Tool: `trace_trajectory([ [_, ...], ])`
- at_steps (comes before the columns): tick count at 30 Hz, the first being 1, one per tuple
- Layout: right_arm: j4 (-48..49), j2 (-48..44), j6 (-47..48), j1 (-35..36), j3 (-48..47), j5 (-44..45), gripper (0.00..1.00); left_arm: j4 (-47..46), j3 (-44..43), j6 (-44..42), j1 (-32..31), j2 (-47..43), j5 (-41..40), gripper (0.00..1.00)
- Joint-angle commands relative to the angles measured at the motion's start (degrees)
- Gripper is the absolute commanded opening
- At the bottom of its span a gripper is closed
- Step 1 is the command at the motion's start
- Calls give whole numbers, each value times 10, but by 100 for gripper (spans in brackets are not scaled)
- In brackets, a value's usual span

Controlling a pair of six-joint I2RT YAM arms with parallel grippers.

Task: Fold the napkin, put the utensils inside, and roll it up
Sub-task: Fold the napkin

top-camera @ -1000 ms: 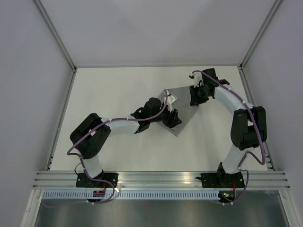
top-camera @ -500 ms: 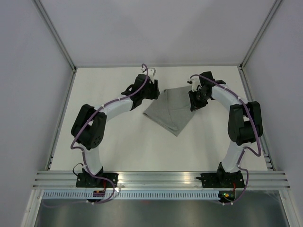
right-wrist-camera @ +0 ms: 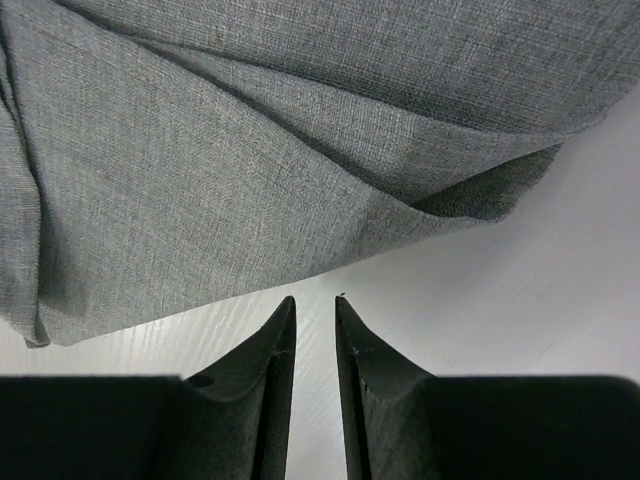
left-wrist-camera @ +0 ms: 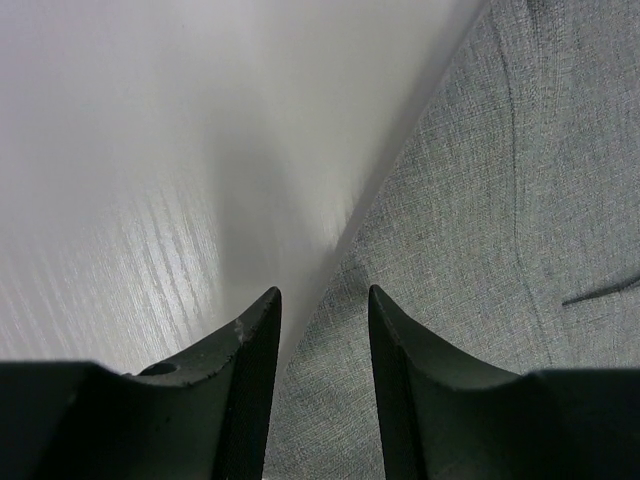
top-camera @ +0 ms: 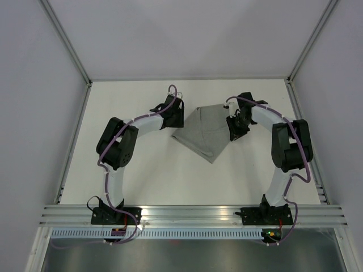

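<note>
Overhead view: the napkin (top-camera: 205, 131) lies on the desk (top-camera: 130, 102) between the two arms, partly folded, one corner pointing toward the bases. The left tool (top-camera: 173, 117) sits at its left edge and the right tool (top-camera: 234, 129) at its right edge. This placement suits taking opposite sides to square the fold. No utensils can be made out.

Left wrist view: the left tool (left-wrist-camera: 323, 295) is low over the cloth's border. Its jaws are moderately apart and clamp nothing, and the hem runs through the gap. A thin dark line (left-wrist-camera: 600, 292) on the cloth cannot be identified.

Right wrist view: the right tool (right-wrist-camera: 315, 300) has a narrow gap and is empty. It is over bare desk, just short of the layered edge, so in my judgement it is positioned to pinch.
</note>
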State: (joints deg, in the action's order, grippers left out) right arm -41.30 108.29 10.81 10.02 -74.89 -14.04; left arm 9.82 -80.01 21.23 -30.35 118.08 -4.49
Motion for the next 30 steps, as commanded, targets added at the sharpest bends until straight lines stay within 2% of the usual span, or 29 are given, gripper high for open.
trace_trajectory([
  [1, -6, 22, -2, 3, -21, 24, 28, 5, -5, 28, 1, -4, -7, 43],
  [17, -11, 115, -1, 3, -110, 67, 27, -60, 110, 88, -4, -48, 11, 41],
  [30, -15, 134, 11, 7, -141, 73, 28, -91, 177, 118, -29, -100, -11, 44],
])
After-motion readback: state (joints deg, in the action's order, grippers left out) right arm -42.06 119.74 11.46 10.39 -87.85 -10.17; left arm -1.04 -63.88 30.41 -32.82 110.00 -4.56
